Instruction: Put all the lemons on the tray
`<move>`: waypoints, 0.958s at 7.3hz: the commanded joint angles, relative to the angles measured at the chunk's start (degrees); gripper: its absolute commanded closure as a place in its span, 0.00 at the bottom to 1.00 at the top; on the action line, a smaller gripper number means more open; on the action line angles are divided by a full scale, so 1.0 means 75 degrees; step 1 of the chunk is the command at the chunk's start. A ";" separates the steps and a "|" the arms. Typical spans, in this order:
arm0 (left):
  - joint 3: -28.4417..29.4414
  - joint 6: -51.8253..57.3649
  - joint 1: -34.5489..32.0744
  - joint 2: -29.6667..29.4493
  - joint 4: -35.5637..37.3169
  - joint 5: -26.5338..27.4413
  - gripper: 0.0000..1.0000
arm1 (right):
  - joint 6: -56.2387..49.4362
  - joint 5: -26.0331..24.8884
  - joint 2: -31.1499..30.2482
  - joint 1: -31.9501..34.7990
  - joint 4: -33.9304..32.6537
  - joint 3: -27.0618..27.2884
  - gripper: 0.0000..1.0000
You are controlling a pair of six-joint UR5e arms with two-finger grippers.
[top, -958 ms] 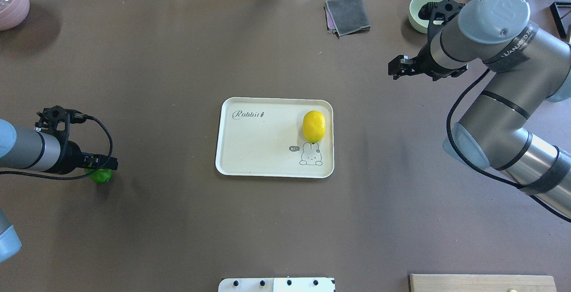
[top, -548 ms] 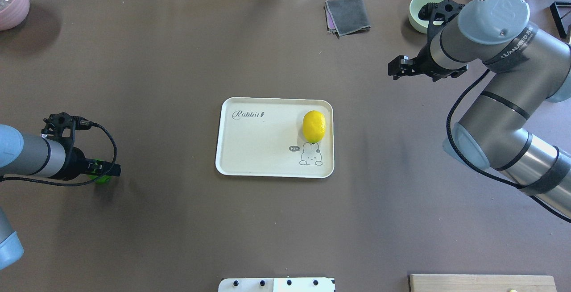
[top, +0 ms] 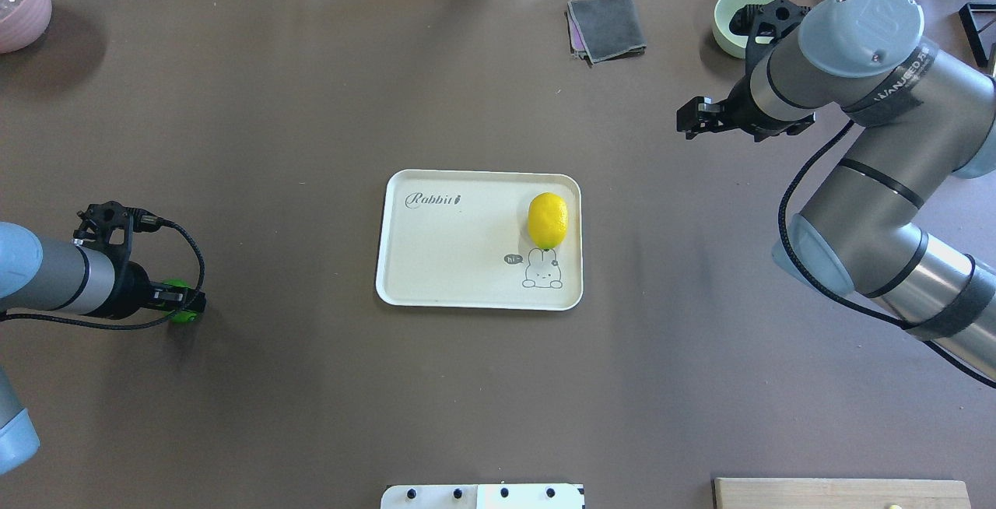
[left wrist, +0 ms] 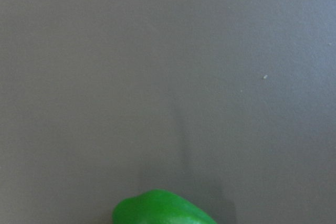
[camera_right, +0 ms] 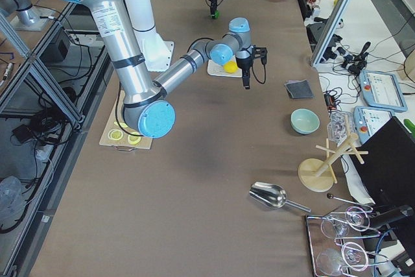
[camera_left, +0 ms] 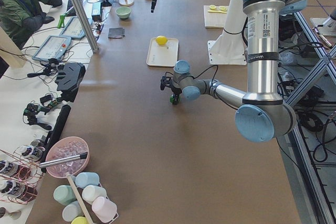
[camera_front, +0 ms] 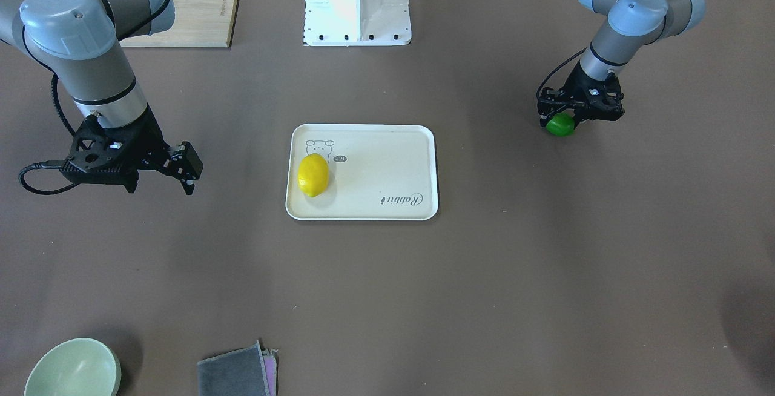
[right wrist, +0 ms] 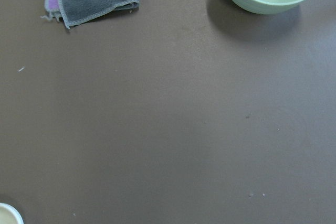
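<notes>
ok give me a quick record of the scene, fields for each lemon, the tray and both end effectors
yellow lemon: lying on the tray, beside the rabbit drawing
green lemon: on the table, off the tray
tray: table centre, holds one lemon
left end effector: down over the green lemon, grip unclear
right end effector: open, empty, above the table
left to do: green lemon to tray

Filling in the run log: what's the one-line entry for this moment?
yellow lemon: on tray | green lemon: off tray, at left hand, grip unclear | right hand: open, empty
</notes>
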 commanded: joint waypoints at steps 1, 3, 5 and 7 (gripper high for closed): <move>-0.0339 0.0031 -0.0042 -0.0058 0.0033 -0.0167 0.88 | -0.0012 0.0000 0.0007 0.0000 -0.0008 0.0000 0.00; -0.0156 0.0031 -0.0182 -0.0838 0.0254 -0.0414 0.92 | 0.0000 0.0000 0.0007 0.0000 -0.0008 0.0012 0.00; 0.0359 -0.0050 -0.0229 -0.2686 0.1399 -0.0379 0.92 | 0.0000 0.0000 -0.0005 0.0000 -0.0008 0.0000 0.00; 0.0874 -0.0329 -0.0218 -0.3978 0.1884 -0.0379 0.92 | 0.0000 0.0000 -0.0005 -0.0012 -0.0008 -0.0012 0.00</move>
